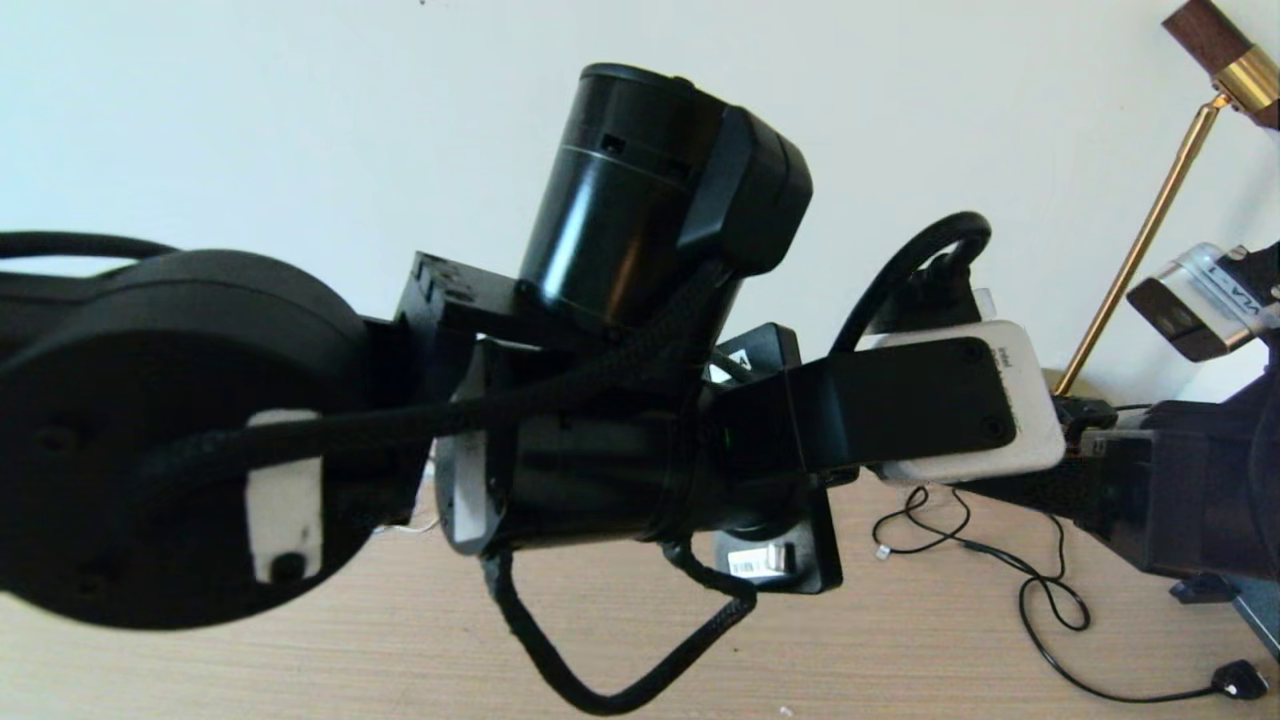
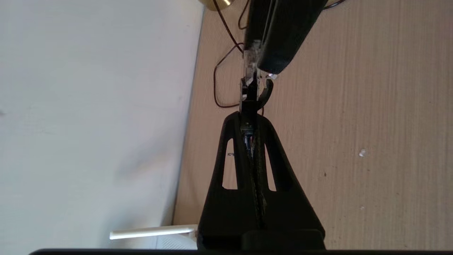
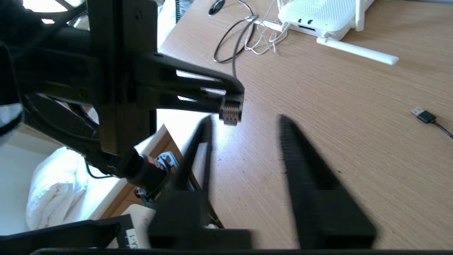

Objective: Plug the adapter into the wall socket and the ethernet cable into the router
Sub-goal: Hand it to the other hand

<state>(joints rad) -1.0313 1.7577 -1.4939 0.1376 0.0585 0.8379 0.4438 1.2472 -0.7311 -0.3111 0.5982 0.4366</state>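
Right wrist view gives me the clearest read: my left hand (image 3: pixel 231 101) is clamped shut on the plug end of the ethernet cable (image 3: pixel 230 112), the clear connector with its gold contacts poking out past the fingertips. My right hand (image 3: pixel 244 124) sits just beside that plug with its fingers spread wide and nothing between them. The router (image 3: pixel 318 17) lies on the desk (image 3: pixel 336 117) well apart from the plug, at the far side, with one antenna stretched flat toward me and thin white and grey cords bunched just beside it. A loose black USB lead rests on the desk off to the router's other side.

The left wrist view confirms the grip: the fingers are pressed together on the plug (image 2: pixel 251 67), and a right finger hangs right at its tip. The head view is mostly blocked by my left arm, so it tells me little. I cannot see the adapter or the wall socket anywhere.

I judge I'm in the ethernet step, with a hand-to-hand regrasp of the plug likely under way. Next I'd need the plug held square, contacts oriented to the port, then carried across to the router's front edge.
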